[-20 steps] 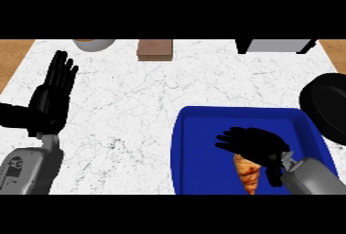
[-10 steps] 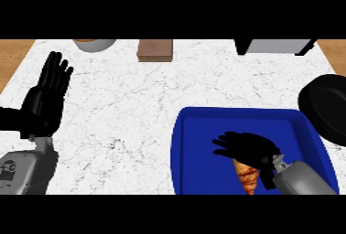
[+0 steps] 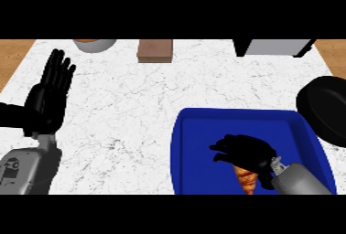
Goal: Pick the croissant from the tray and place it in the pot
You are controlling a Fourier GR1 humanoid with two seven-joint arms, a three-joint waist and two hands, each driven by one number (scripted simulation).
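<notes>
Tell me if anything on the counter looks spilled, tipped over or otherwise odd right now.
Nothing stands out. The croissant lies in the blue tray under the right hand, whose fingers curl over it. The black pot sits beside the tray, and the left hand rests open at the left.

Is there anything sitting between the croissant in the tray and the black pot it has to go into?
Nothing visible stands there. The croissant lies in the blue tray under the right hand; the pot sits just past the tray's right rim, which is all it must clear.

Blue tray (image 3: 202,137), black pot (image 3: 327,109) — white, grey-veined counter (image 3: 135,100).
</notes>
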